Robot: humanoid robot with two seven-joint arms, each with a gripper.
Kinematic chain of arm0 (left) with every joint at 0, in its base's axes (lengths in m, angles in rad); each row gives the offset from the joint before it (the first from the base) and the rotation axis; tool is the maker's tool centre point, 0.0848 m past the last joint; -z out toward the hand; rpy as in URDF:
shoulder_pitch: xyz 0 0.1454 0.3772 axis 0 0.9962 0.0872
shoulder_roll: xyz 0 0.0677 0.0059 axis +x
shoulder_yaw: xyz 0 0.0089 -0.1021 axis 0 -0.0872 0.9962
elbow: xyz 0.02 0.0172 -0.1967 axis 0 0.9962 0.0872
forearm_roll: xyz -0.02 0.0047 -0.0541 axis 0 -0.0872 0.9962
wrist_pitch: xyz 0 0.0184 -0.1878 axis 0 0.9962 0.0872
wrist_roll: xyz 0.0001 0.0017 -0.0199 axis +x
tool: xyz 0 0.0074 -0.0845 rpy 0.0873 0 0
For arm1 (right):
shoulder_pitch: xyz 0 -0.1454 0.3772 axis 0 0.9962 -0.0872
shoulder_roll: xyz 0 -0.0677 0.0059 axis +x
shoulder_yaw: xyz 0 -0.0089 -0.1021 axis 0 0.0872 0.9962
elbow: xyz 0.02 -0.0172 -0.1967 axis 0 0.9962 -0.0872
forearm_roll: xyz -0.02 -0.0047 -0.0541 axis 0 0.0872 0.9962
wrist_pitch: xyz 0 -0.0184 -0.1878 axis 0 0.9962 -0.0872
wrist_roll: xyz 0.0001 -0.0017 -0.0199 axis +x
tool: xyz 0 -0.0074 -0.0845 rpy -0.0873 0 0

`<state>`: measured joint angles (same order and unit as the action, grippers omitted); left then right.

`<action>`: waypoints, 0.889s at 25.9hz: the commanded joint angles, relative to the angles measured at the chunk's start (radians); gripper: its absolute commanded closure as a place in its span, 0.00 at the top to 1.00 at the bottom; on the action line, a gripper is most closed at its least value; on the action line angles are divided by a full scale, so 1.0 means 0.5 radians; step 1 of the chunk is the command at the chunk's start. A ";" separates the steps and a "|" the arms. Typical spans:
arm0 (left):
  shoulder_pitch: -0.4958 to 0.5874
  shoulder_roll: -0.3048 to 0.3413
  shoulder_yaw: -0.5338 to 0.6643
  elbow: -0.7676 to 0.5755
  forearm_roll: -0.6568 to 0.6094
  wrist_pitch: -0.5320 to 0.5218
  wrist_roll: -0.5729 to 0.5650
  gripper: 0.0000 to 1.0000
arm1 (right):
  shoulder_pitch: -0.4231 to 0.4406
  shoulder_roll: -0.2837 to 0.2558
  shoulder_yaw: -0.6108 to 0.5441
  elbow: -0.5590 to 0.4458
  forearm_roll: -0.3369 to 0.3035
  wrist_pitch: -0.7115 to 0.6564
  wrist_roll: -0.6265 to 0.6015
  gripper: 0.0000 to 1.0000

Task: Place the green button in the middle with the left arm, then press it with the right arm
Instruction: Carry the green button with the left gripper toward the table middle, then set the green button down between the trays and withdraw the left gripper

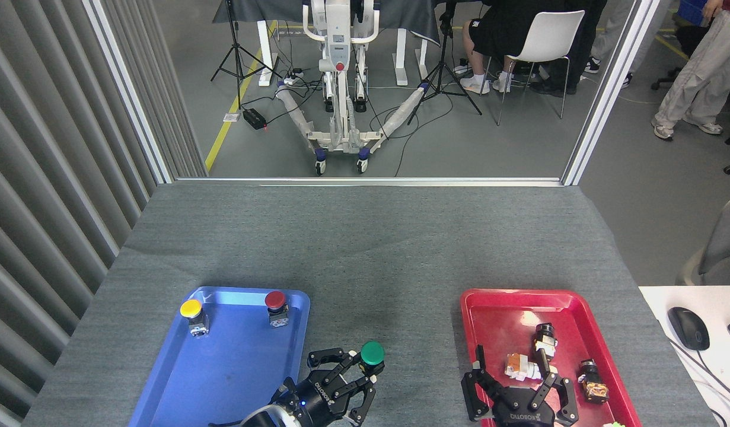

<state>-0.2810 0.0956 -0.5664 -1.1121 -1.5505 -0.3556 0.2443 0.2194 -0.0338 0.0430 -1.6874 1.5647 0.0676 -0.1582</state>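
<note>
My left end effector (357, 379) pinching green button (372, 353) over grey surface (400, 332); right end effector (522, 394) spread over red tray (495, 302).

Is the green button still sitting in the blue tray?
No, the green button is held in the left gripper over the grey table covering, just right of the blue tray, which holds only yellow and red buttons.

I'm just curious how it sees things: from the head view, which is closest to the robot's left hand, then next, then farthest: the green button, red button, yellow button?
1. The green button: right at the left hand, between its fingers, over the grey cloth.
2. The red button: in the blue tray's far right corner.
3. The yellow button: in the tray's far left corner, farthest.
</note>
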 commanded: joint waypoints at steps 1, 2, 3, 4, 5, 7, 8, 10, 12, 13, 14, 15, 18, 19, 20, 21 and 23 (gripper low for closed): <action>-0.070 -0.096 -0.033 0.156 -0.001 -0.068 -0.096 0.00 | 0.000 0.003 0.000 0.000 0.000 -0.003 -0.006 1.00; -0.091 -0.111 -0.033 0.172 -0.001 -0.093 -0.102 0.00 | 0.003 0.003 0.000 0.003 0.000 -0.006 -0.006 1.00; -0.104 -0.127 -0.030 0.184 0.002 -0.099 -0.105 0.00 | 0.003 0.000 0.000 0.000 0.000 -0.006 -0.006 1.00; -0.113 -0.145 -0.030 0.199 0.005 -0.099 -0.108 0.00 | 0.000 0.003 0.000 0.003 0.000 -0.006 -0.006 1.00; -0.122 -0.160 -0.030 0.227 0.005 -0.099 -0.111 0.00 | 0.003 0.003 0.000 0.003 0.000 -0.006 -0.006 1.00; -0.159 -0.188 -0.030 0.297 0.012 -0.102 -0.145 0.00 | 0.003 0.003 0.000 0.003 0.000 -0.006 -0.006 1.00; -0.168 -0.203 -0.030 0.322 0.015 -0.105 -0.173 0.00 | 0.003 0.003 0.000 0.006 0.000 -0.006 -0.006 1.00; -0.168 -0.206 -0.030 0.331 0.015 -0.105 -0.219 0.00 | 0.003 0.003 0.000 0.009 0.000 -0.006 -0.006 1.00; -0.168 -0.206 -0.033 0.334 0.015 -0.102 -0.225 0.11 | 0.003 0.003 0.000 0.009 0.000 -0.006 -0.006 1.00; -0.168 -0.206 -0.033 0.337 0.015 -0.096 -0.219 0.23 | 0.003 0.003 0.003 0.009 0.000 -0.006 -0.006 1.00; -0.165 -0.210 -0.030 0.334 0.015 -0.090 -0.209 0.38 | 0.003 0.006 0.003 0.009 0.000 -0.003 -0.006 1.00; -0.162 -0.210 -0.030 0.334 0.018 -0.080 -0.200 0.51 | 0.003 0.006 0.003 0.012 0.000 -0.006 -0.009 1.00; -0.156 -0.210 -0.030 0.322 0.021 -0.077 -0.200 0.82 | 0.003 0.006 0.006 0.015 0.003 -0.003 -0.009 1.00; -0.156 -0.210 -0.030 0.319 0.027 -0.080 -0.200 0.92 | 0.003 0.009 0.006 0.015 0.003 -0.003 -0.006 1.00; -0.150 -0.210 -0.030 0.313 0.027 -0.080 -0.200 0.98 | 0.003 0.009 0.006 0.015 0.003 -0.003 -0.006 1.00; -0.147 -0.206 -0.030 0.297 0.027 -0.080 -0.203 0.99 | 0.000 0.009 0.006 0.018 0.003 -0.003 -0.006 1.00; -0.125 -0.203 -0.027 0.205 0.027 -0.077 -0.212 0.99 | 0.000 0.012 0.012 0.028 0.006 0.000 -0.006 1.00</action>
<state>-0.3537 -0.0081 -0.5813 -0.9677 -1.5381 -0.3955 0.1424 0.2207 -0.0290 0.0463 -1.6782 1.5661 0.0664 -0.1615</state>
